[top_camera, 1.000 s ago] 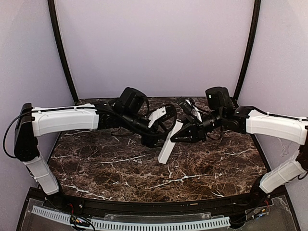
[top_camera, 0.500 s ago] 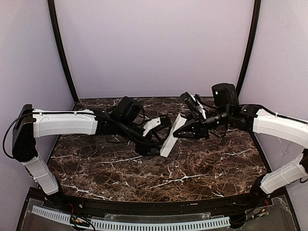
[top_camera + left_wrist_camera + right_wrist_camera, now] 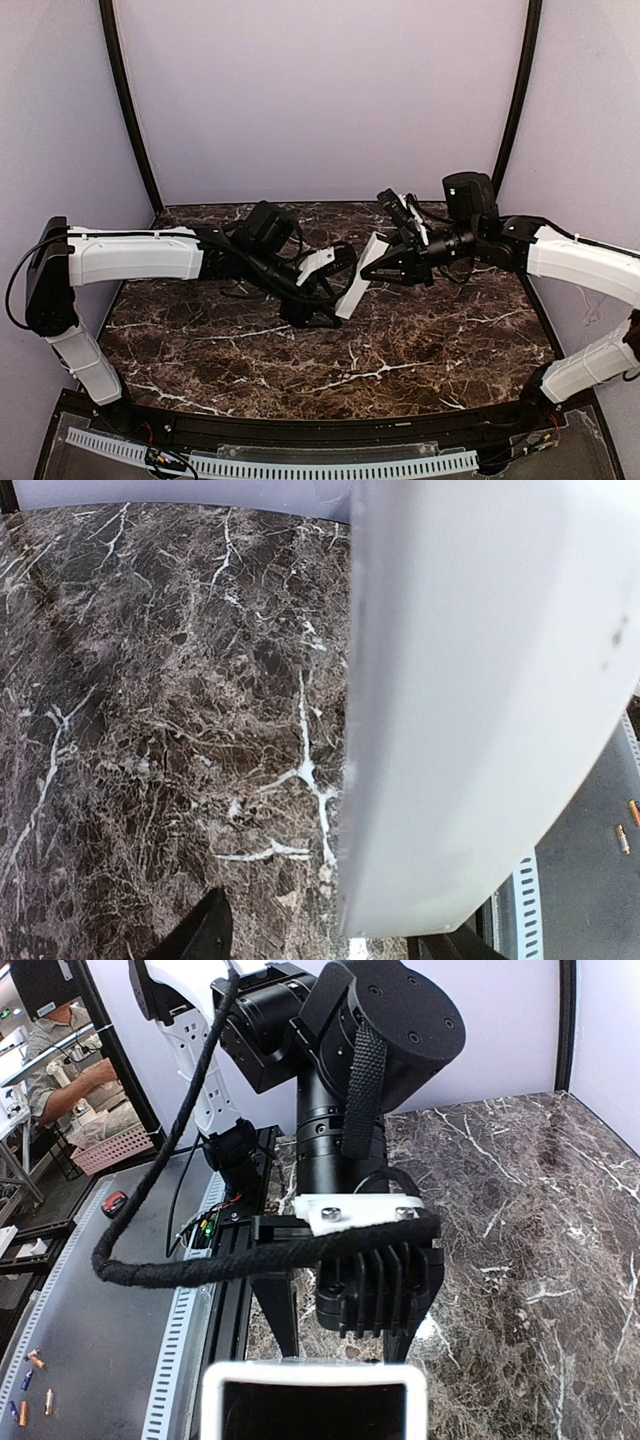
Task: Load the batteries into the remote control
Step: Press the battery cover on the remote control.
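Observation:
The remote control (image 3: 357, 281), a slim white bar, hangs tilted above the table's middle with my right gripper (image 3: 380, 268) shut on its upper part. In the right wrist view its near end (image 3: 314, 1375) shows as a white rim around a dark inside. My left gripper (image 3: 330, 300) is open at the remote's lower end, one finger (image 3: 205, 935) well clear of the white body (image 3: 480, 700). From the right wrist, the left gripper (image 3: 345, 1355) straddles the remote. Small orange batteries (image 3: 36, 1360) (image 3: 622, 838) lie on the grey surface off the table.
The dark marble table (image 3: 250, 350) lies under both arms. A perforated cable rail (image 3: 300, 466) runs along its near edge. A black braided cable (image 3: 180, 1265) loops off the left wrist. Lilac walls (image 3: 320, 90) close in the back and sides.
The right gripper has carried the remote a little up and to the right. The left arm has dropped lower and brought its gripper to the remote's lower end, its fingers slightly wider.

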Controlling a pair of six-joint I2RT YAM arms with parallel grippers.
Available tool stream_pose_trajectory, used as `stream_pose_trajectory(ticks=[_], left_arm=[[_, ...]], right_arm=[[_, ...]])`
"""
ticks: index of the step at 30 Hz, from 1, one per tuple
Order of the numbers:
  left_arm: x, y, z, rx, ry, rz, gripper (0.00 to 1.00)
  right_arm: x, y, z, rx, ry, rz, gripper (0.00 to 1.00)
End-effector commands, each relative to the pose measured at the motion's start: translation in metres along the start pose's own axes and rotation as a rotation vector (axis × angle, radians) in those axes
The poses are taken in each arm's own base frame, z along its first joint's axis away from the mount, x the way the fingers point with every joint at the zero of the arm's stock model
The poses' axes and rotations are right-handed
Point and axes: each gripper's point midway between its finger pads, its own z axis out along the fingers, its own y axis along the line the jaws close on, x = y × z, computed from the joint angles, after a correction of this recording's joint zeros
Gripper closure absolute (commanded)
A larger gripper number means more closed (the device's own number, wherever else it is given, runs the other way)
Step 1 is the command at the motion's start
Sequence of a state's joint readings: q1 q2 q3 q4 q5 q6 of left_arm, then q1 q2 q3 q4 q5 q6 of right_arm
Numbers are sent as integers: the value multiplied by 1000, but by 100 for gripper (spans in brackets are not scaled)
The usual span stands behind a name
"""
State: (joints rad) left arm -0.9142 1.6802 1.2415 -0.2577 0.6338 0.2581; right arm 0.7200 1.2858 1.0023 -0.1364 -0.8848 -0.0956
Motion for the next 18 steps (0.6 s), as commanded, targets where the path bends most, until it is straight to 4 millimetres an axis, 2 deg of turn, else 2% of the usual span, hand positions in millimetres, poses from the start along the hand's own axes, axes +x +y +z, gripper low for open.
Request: stream_pose_trajectory(ticks=[1, 5, 18], left_arm=[[-21, -10, -4, 34, -53, 31, 41], [-29, -9, -5, 27, -89, 29, 41], [-22, -7, 1, 33, -96, 23, 42]], right_arm=[[-11, -2, -2, 28, -21, -45, 100], [-9, 0, 1, -6, -24, -31, 100], [-21, 9, -7, -21, -59, -52, 100]])
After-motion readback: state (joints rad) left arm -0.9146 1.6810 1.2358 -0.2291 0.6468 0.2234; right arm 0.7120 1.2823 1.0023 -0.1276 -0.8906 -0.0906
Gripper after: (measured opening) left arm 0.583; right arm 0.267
